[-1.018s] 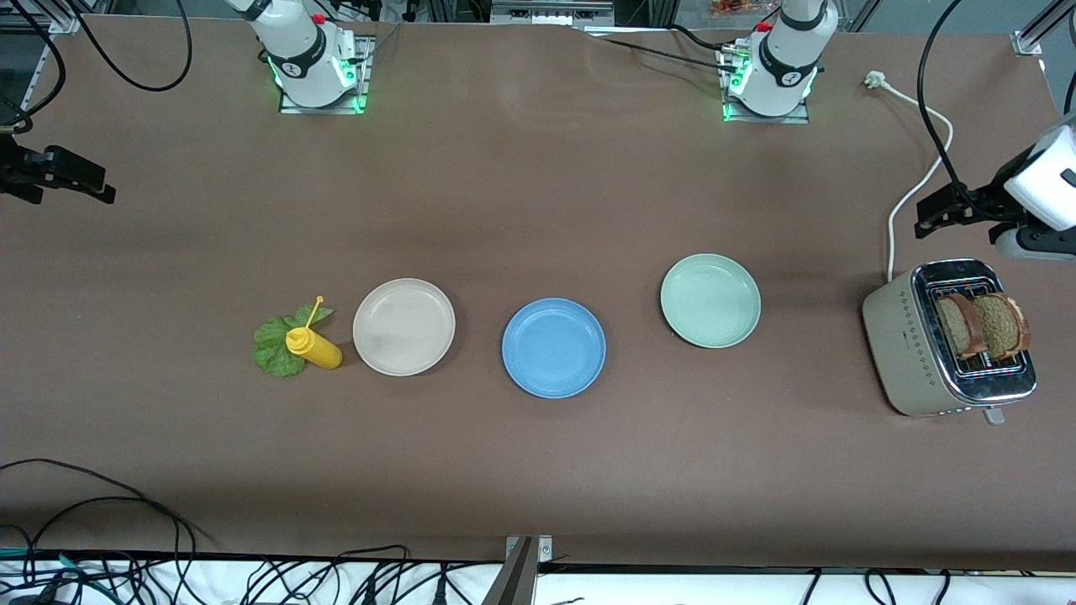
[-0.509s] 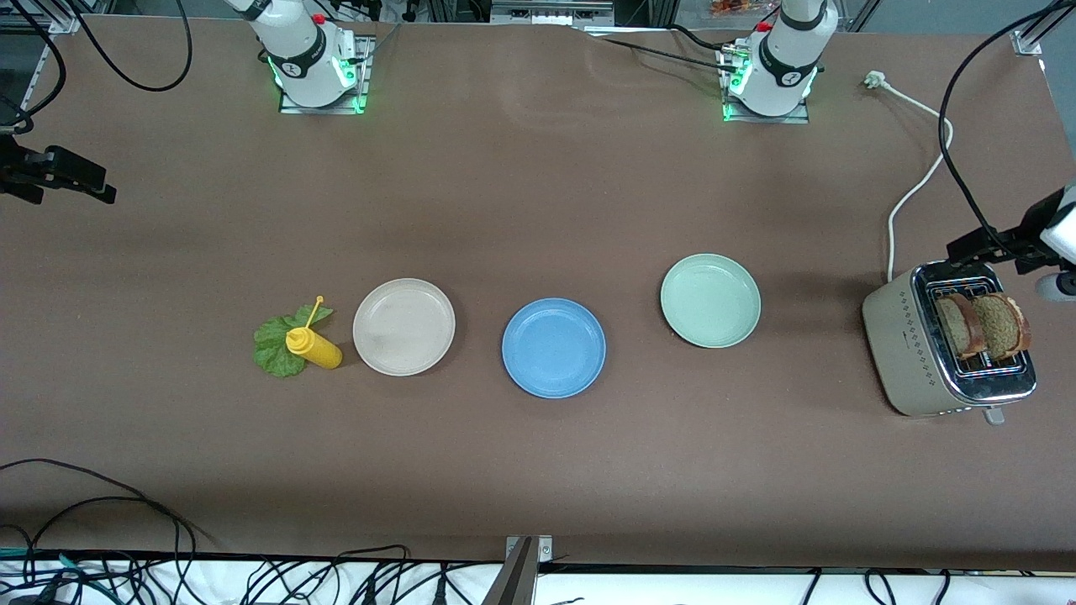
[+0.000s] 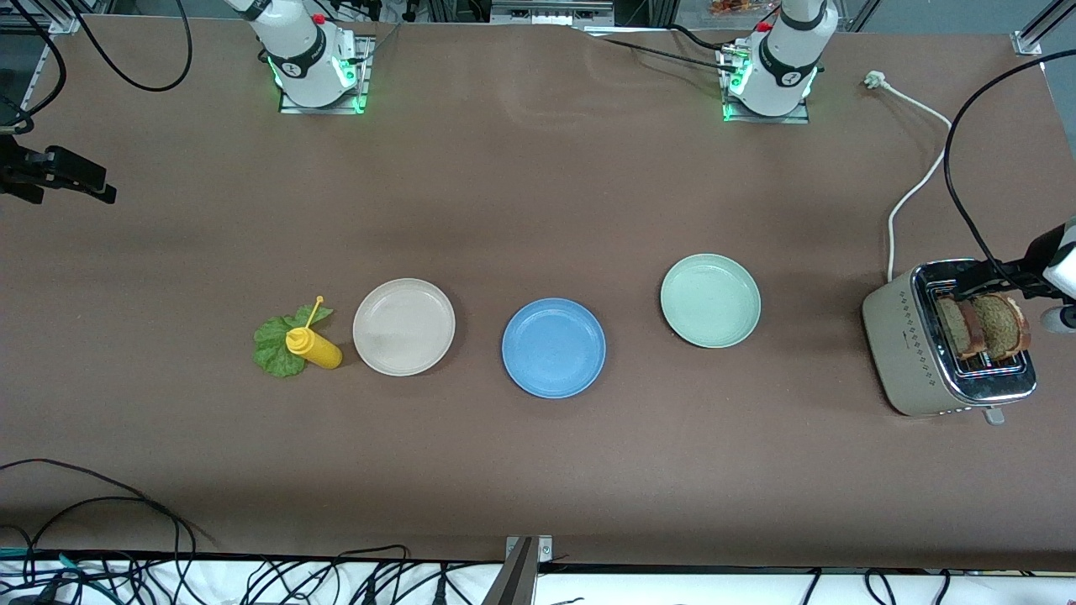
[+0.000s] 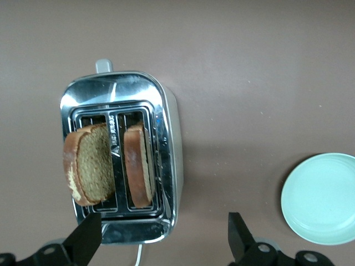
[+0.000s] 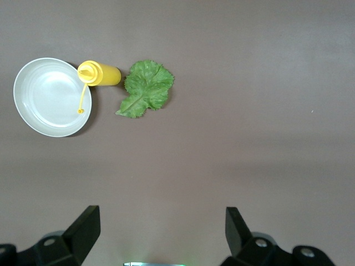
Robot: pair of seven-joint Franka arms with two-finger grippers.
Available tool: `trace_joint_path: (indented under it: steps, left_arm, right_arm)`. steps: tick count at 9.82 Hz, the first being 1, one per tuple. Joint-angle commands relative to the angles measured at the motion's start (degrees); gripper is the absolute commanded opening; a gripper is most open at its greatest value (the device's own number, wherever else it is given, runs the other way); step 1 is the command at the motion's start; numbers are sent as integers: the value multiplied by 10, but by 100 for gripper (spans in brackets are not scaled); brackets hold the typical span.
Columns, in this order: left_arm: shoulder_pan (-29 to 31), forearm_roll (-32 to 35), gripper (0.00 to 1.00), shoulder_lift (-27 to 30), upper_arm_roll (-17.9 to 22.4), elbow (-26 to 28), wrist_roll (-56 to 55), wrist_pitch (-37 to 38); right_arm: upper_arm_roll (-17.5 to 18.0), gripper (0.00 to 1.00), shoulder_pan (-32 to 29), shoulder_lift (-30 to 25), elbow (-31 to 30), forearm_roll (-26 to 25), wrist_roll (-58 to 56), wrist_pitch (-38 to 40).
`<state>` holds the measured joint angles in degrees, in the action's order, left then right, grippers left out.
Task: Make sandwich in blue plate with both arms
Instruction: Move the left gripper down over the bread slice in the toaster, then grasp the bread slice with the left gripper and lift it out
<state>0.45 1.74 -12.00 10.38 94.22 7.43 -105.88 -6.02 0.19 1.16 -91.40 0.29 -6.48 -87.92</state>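
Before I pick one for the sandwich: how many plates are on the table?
3, in a row. The beige plate sits toward the right arm's end, beside the yellow bottle; the blue plate is in the middle; the pale green plate sits toward the toaster. None looks hidden.

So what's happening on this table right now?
A sandwich is about to be made. The left gripper hangs open over the toaster, where two bread slices stand. The right gripper waits open at the table's edge. The lettuce lies by a yellow bottle; the blue plate is bare.
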Motion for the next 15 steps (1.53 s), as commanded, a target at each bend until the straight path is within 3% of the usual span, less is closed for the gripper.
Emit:
trace_joint_path:
  steps: [1, 5, 10, 11, 12, 14, 15]
  left_arm:
    - [16, -33, 100, -31, 5, -9, 35, -27]
    - [22, -39, 100, -78, 16, -9, 51, -75]
    - [25, -38, 100, -103, 16, -9, 51, -80]
    - [25, -33, 86, -105, 16, -7, 51, -80]
    - [25, -28, 57, -106, 16, -5, 57, -80]
    - [25, -27, 18, -110, 16, 0, 59, -80]
    - [25, -16, 8, -110, 16, -1, 68, -80]
  right_arm:
    - [1, 100, -3, 3, 13, 6, -6, 16]
    - [0, 100, -3, 2, 13, 4, -6, 23]
    - [0, 100, -3, 2, 13, 4, -6, 23]
    - [0, 100, -3, 2, 13, 4, -6, 23]
    - [0, 100, -3, 2, 13, 4, -6, 23]
    - [0, 100, -4, 2, 13, 4, -6, 23]
    - [0, 100, -4, 2, 13, 4, -6, 23]
